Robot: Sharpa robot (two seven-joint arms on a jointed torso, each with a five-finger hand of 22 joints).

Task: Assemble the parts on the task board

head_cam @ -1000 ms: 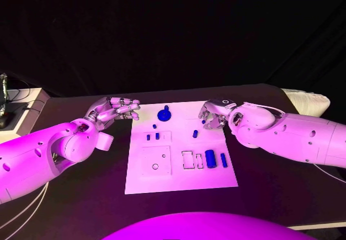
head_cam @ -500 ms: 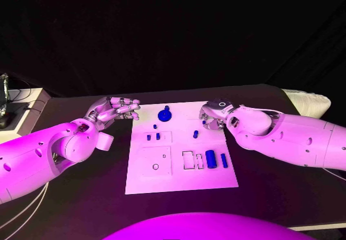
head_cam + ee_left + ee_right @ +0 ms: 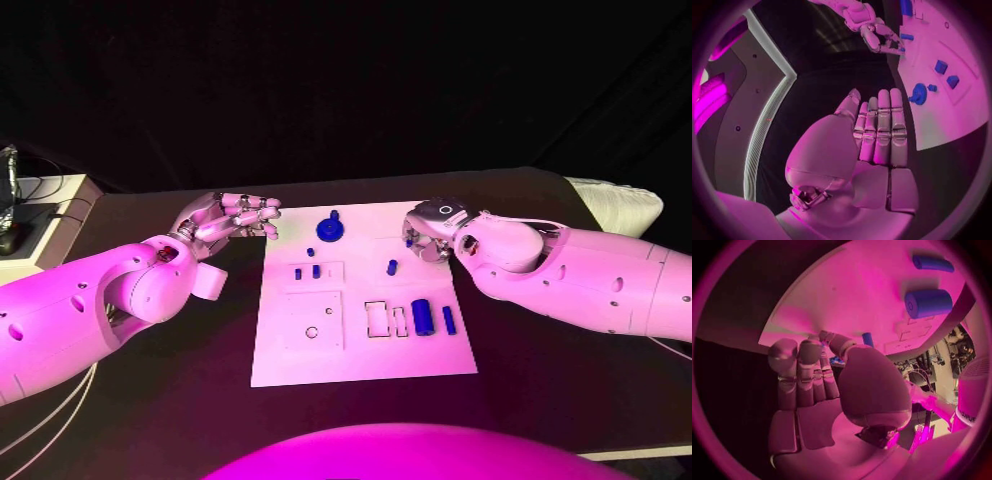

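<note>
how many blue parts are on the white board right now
8 show on the task board: round part at the far edge, small one below it, two pegs mid-left, one peg centre-right, large cylinder, thin rod, and a small one partly hidden by the right hand.

White task board [image 3: 361,355] flat mid-table; small blue parts [image 3: 421,316] scattered on it.

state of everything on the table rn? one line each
Left hand: off the board's left edge, holds nothing, fingers apart.
Right hand: over the board's right far edge, fingers curled; a hold cannot be told.
Task board: flat on the table.
Round blue part: on the board's far end.
Large blue cylinder: lying on the board.
Thin blue part: lying beside the cylinder.
</note>
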